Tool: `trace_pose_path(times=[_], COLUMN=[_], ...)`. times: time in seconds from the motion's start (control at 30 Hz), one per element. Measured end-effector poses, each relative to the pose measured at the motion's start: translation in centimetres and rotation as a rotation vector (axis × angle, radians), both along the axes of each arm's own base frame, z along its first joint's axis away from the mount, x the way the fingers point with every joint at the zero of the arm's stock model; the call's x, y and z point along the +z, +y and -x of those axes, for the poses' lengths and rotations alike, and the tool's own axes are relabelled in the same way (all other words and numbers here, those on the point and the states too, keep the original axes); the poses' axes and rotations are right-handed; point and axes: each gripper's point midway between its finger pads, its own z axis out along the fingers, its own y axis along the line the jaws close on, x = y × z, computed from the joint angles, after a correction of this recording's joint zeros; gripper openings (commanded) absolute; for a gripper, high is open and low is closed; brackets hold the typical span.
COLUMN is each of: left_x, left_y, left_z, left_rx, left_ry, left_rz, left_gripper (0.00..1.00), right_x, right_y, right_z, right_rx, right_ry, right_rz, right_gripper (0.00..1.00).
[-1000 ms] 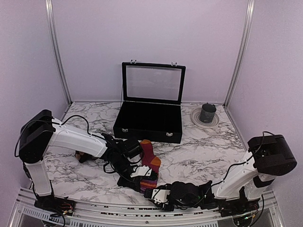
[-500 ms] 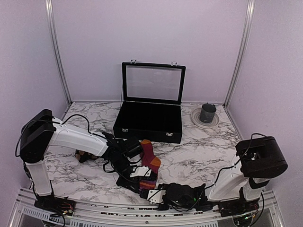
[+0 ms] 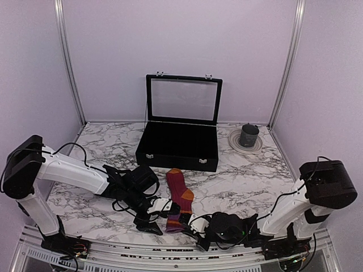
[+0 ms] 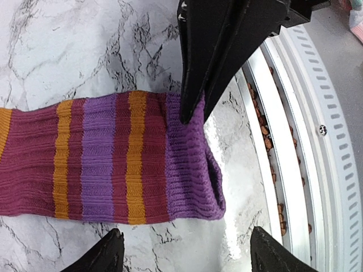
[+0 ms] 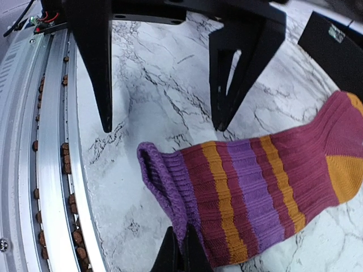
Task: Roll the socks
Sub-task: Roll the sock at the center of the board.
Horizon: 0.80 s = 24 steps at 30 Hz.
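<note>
Handover just happened. My left pincer (image 4: 187,241) was shut on the striped sock (image 5: 244,187) a second ago. Now it's let go and backed off, fingers spread wide, nothing in them, hovering just past the cuff end. My right pincer (image 5: 181,250) went the other way: it was half open, now it's clamped tight on the edge of the purple cuff (image 4: 193,161).

The sock was already lying on the table before. Now it lies flat and stretched out, cuff toward the front rail (image 4: 295,141), orange end pointing at the case.

My read: the roll hasn't started. The right holds an anchor at the cuff and the left is free to regrip. I can't pick out the second sock in any view.

The surface is a white marble table (image 3: 244,181), a bit glossy. A black display case (image 3: 178,147) sits mid-table with its glass lid up. A dark cup (image 3: 248,135) on a plate (image 3: 233,141) is at the back right, well clear. Plain lilac walls.
</note>
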Motion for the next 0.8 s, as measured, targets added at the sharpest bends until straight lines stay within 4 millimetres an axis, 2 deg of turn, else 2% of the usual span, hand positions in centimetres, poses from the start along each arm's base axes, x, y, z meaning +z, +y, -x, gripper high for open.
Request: trace_pose_path(times=[0.17, 0.27, 0.43, 0.6, 0.8], left_x=[0.4, 0.7, 1.2, 0.8, 0.9], left_y=[-0.7, -1.1, -1.4, -1.4, -2.2], left_z=[-0.3, -0.2, 0.3, 1.0, 0.0], left_rx=[0.01, 0.011, 0.007, 0.017, 0.07], left_ry=[-0.009, -0.001, 0.016, 0.031, -0.009], left_rz=[0.043, 0.064, 0.089, 0.093, 0.115], left_gripper=[0.69, 0.66, 0.61, 0.49, 0.42], right_x=[-1.2, -1.2, -1.4, -1.4, -1.3], right_y=[-0.8, -0.5, 0.1, 0.4, 0.3], right_z=[-0.6, -0.8, -0.7, -0.9, -1.3], right_rx=[-0.045, -0.063, -0.079, -0.1, -0.123], right_ry=[0.179, 0.261, 0.335, 0.399, 0.487], right_rz=[0.019, 0.011, -0.007, -0.029, -0.055], right_gripper=[0.0, 0.0, 0.0, 0.0, 0.0])
